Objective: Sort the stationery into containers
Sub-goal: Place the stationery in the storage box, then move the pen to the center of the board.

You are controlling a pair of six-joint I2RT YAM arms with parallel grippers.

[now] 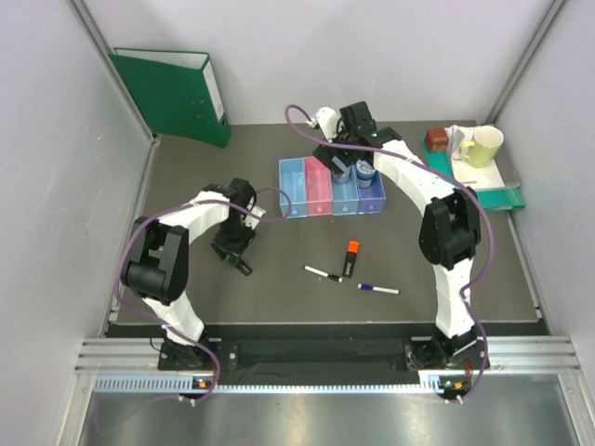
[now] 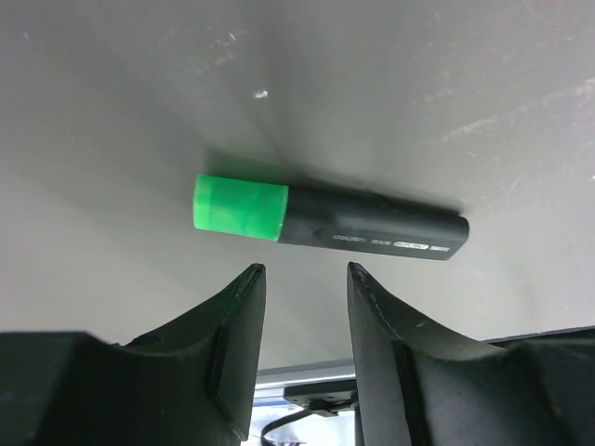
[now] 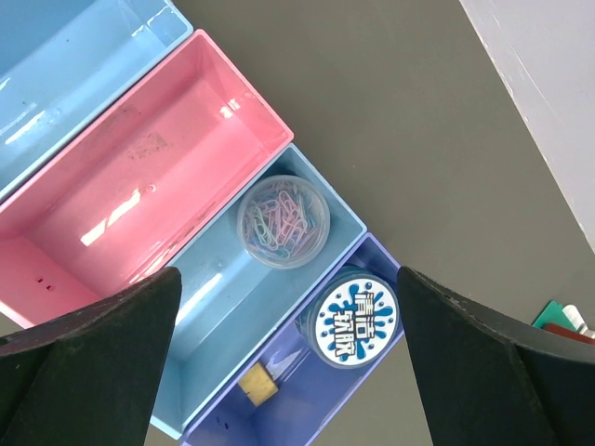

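Dark grey counter point(image 1: 279, 307), matte and faintly scuffed, boxed in by plain white walls, with a ribbed metal rail point(image 1: 307, 348) running along the near edge. Back left, a green binder point(image 1: 172, 93) leans against the wall. Back right, a teal tray point(image 1: 505, 197) carries a yellow-green mug point(image 1: 483, 144).

Toward the back of the counter sits the row of four joined bins, glossy see-through plastic with straight sides: light blue bin point(image 3: 65, 65), pink bin point(image 3: 139, 186), blue bin point(image 3: 223, 325), purple bin point(image 3: 302, 404). The right arm point(image 1: 418, 181) hangs over them, looking down at a slant, the right jaws spread wide with nothing between them. In the blue bin sits a small round clear cup point(image 3: 283, 221) full of coloured paper clips. In the purple bin there's a round tub point(image 3: 356, 318) with a blue-and-white splash lid, and near it a little tan block point(image 3: 257, 383).

On the open counter nearer the front, three pieces lie loose. There's a stubby orange-capped highlighter point(image 1: 351, 259) with a black body. A thin white pen point(image 1: 323, 273) lies just to its left, and a second white pen point(image 1: 378, 289) to its right and closer in.

Over on the left, the left arm point(image 1: 200, 212) is bent low, the left jaws partly open and empty. Just past their black fingertips point(image 2: 244, 288) a green-capped highlighter point(image 2: 330, 221) lies flat on the counter, its barrel smooth and black, its cap bright green. Whether the tips touch it, I cannot tell.
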